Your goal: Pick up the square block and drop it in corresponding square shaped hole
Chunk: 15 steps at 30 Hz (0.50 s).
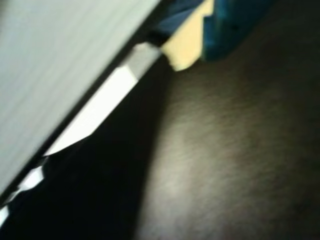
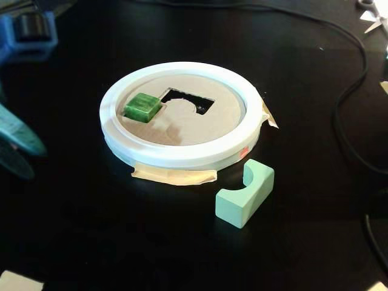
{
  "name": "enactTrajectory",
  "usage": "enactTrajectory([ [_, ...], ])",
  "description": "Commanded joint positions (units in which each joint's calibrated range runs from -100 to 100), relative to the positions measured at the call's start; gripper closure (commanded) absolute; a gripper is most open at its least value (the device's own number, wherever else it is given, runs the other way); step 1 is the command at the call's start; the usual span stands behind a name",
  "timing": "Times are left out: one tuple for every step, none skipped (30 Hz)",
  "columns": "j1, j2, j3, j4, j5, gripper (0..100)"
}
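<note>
In the fixed view the square block (image 2: 143, 107), a glossy dark green cube, sits slightly tilted at the left side of the tan cardboard disc (image 2: 182, 124), inside the white rim (image 2: 182, 156). The square shaped hole is hidden under the block. My gripper (image 2: 34, 161) is at the left edge of the fixed view, clear of the rim, with its teal fingers (image 2: 18, 136) spread and nothing between them. The wrist view is blurred; it shows a pale wall (image 1: 60, 60) close by, with yellowish tape (image 1: 185, 45) beyond it and my own teal finger at the top.
The larger cutout with an arched notch (image 2: 188, 100) is open beside the block. A pale mint block with a curved notch (image 2: 245, 193) lies on the black table in front of the rim, at its right. Black cables (image 2: 351, 91) run along the right. A blue part (image 2: 27, 30) stands at the back left.
</note>
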Motion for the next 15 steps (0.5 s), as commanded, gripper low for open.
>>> enactTrajectory([
  [4.12, -2.23, 3.05, -3.38, 3.22, 4],
  [4.87, -2.23, 3.87, -3.18, 3.32, 4],
  [5.24, -2.23, 4.87, -3.88, 3.32, 4],
  [5.24, -2.23, 5.87, -4.09, 3.32, 3],
  [5.24, -2.23, 6.87, -4.09, 3.32, 3],
  [5.37, -2.23, 8.69, -3.78, 2.93, 3],
  [4.37, -2.23, 9.06, -4.09, 2.93, 3],
  [3.87, -2.23, 9.06, -4.09, 2.93, 3],
  [3.74, -2.23, 9.06, -4.09, 2.93, 3],
  [3.74, -2.23, 9.06, -4.09, 2.93, 3],
  [4.12, -2.23, 9.06, -4.09, 2.93, 3],
  [4.12, -2.23, 9.06, -4.09, 2.93, 3],
  [4.12, -2.23, 9.06, -4.09, 2.93, 3],
  [4.12, -2.23, 9.06, -4.09, 2.93, 3],
  [4.12, -2.23, 9.06, -4.09, 2.93, 3],
])
